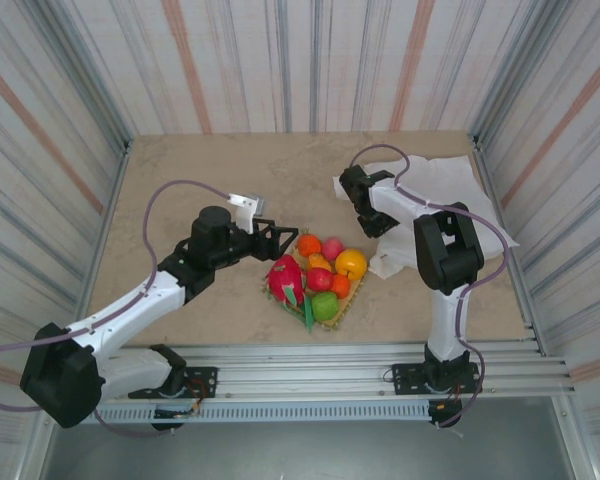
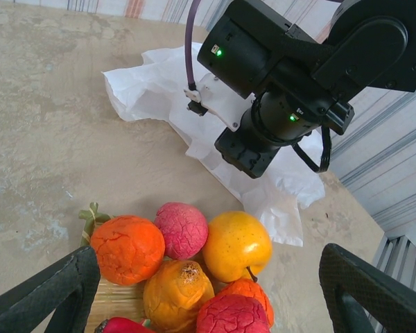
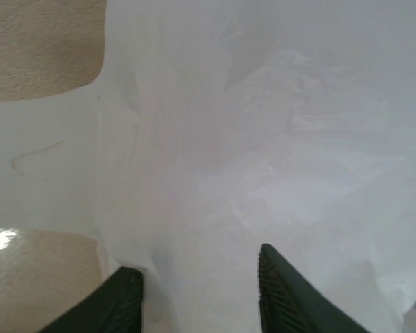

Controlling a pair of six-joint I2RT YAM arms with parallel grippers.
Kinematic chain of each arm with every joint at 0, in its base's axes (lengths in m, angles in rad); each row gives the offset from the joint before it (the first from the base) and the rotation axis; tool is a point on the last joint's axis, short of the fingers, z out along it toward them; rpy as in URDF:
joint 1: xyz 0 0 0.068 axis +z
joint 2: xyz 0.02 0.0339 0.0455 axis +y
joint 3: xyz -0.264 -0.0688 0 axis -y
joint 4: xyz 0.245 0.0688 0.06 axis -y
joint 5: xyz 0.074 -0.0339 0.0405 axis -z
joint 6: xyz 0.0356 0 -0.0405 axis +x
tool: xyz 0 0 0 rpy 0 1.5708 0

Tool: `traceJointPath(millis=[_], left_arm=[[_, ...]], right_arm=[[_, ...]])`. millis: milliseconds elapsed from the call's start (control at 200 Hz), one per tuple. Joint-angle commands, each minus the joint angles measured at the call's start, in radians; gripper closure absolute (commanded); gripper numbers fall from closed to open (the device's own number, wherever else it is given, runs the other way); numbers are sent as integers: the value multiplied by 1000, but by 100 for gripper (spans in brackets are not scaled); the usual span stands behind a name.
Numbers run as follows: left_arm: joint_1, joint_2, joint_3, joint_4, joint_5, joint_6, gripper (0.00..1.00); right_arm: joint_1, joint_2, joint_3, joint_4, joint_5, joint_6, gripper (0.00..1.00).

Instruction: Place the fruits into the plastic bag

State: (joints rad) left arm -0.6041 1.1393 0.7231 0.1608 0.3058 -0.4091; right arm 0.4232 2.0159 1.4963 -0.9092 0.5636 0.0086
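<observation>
Left gripper (image 1: pixel 292 240) stood spread wide, small glossy toy fruits (image 2: pixel 236 243) heaped on square woven straw-coloured mat (image 2: pixel 114 302) just below its fingers, thin translucent white plastic bag (image 3: pixel 277 139) lay between right gripper (image 3: pixel 196 260) fingers, pinch could not be told.

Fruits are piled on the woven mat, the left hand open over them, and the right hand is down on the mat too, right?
No. The right hand is down on the plastic bag, not the mat; the right wrist view shows it. The fruits are on the woven mat, the left hand open over them.
</observation>
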Motion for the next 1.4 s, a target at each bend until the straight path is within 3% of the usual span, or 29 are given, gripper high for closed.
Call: traceJointPath(millis=[0,115,195,476,957,1097,1243,1398], left_arm=[[10,1,-11,15,10,-13,14],[9,3,-1,-19,9,-13,14],[8,1,24,-73,11,-10,14],[-28,142,231,-387,-34,73,13],[-52,514,552,-613,-50,203,8],[-14,600,617,-643,5,184,8],[-9,662,671,-687,-9,140,9],[-19,638,658,-674,23,130,13]], right_arm=[[-10,13,20,5,66,-12,69],[-19,-59,-9,61,114,-25,90],[-41,-155,-39,97,79,-12,100],[-147,-473,-172,151,-136,79,100],[-388,-662,-187,73,-555,164,100],[-391,-687,-181,57,-589,175,100],[-389,-702,-195,58,-602,182,100],[-377,-706,-212,69,-602,187,100]])
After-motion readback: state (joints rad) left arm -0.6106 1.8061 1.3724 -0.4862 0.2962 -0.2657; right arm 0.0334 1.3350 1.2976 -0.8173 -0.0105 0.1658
